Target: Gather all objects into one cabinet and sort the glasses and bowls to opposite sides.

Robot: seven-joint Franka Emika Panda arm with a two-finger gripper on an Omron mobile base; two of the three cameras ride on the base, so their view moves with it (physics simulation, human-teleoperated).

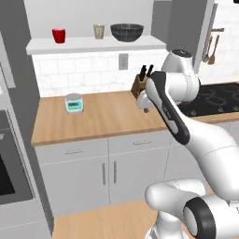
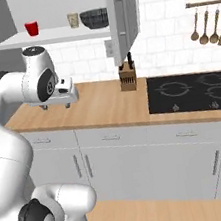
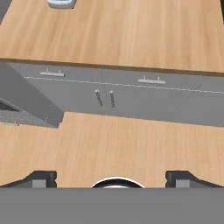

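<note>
Right now your tool (image 3: 111, 178) is spread wide and holds nothing, hovering above the floor in front of the counter. The glossy red tapered cup (image 1: 59, 35), the pale beige cup (image 1: 98, 31) and the wide dark ribbed bowl (image 1: 126, 32) stand upright, mouths up, in a row on the white shelf board (image 1: 93, 44) of the grey wall cabinet (image 2: 123, 14). I judge gathering is nearly finished; next you should find the small blue bowl

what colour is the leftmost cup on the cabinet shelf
Glossy red. The red cup stands left of the beige cup; it shows best in the left base view.
</note>
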